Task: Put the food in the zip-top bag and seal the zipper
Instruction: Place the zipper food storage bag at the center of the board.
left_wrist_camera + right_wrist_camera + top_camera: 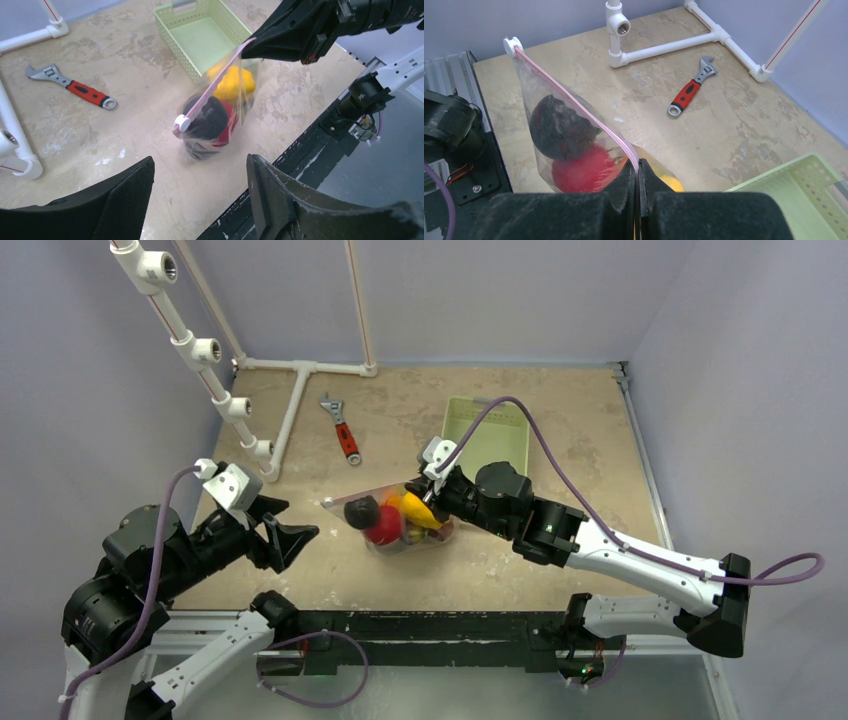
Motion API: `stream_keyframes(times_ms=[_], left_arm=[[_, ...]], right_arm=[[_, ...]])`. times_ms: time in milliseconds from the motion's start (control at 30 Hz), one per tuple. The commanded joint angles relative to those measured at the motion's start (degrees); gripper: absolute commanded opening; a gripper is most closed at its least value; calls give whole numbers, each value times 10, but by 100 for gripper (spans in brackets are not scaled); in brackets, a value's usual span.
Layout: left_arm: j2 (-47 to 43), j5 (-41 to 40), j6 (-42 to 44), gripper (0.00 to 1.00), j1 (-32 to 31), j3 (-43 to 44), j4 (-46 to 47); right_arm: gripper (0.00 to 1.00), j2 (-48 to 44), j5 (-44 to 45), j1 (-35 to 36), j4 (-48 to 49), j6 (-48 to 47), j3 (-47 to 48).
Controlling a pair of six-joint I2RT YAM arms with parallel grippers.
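The clear zip-top bag (pixel 400 525) stands near the table's front middle with toy food inside: a dark round piece (pixel 560 128), a red tomato (pixel 584 172) and a yellow pepper (pixel 234 82). The pink zipper (pixel 574 102) runs along its top edge, with a white slider (pixel 182 122) at the left end. My right gripper (pixel 639 167) is shut on the zipper's right end and holds the bag up. My left gripper (pixel 200 175) is open and empty, a short way left of the bag near the front edge.
A pale green mesh basket (pixel 485 430) stands just behind the bag. A red-handled wrench (pixel 343 428) lies at the back left. A white pipe frame (pixel 285 405) runs along the left and back. The black front rail (pixel 420 625) lies close below the bag.
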Motion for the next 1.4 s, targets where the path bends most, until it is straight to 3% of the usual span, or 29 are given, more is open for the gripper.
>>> stream_keyframes(times_ms=[0,567,933,1367], left_arm=[[6,-19,-4,68,-2,9,56],[97,105,65,88,-1,-7,135],[145,250,78,90,-2,-32,145],[194,262,86,84,-2,-63,134]], right_arm=[[0,-26,-10,1,61,-10,23],[0,-17,-95,34,47,-28,60],[0,-3,-110,41,39,-36,80],[0,6,-97,42,22,-41,104]])
